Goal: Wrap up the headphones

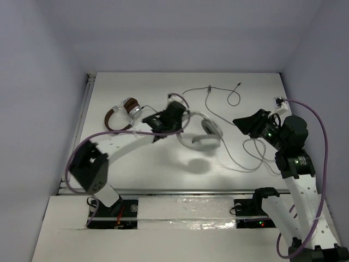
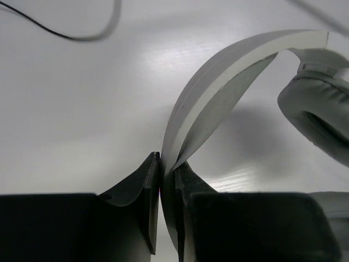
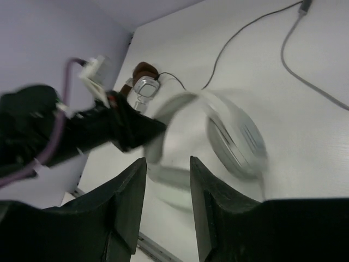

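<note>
The left end effector is clamped tight on the headphones, its jaws pinching the broad white headband near its middle. The overhead view shows a shadow on the counter beneath them, so I judge they are lifted clear of the surface, ear cups hanging towards the middle of the counter.

The right end effector hovers just to the right of the headphones with its jaws partly apart and nothing between them. In its wrist view the headphones appear beyond the fingertips, blurred, not touched.

The thin grey cable lies loose, trailing in curves over the far part of the counter and looping down near the right arm. None of it is wound round the headband or cups as far as can be seen. The brown headphones sit apart at the left.

So the task looks barely started: the grasp is made, while gathering the cable and winding it are all left to do
</note>
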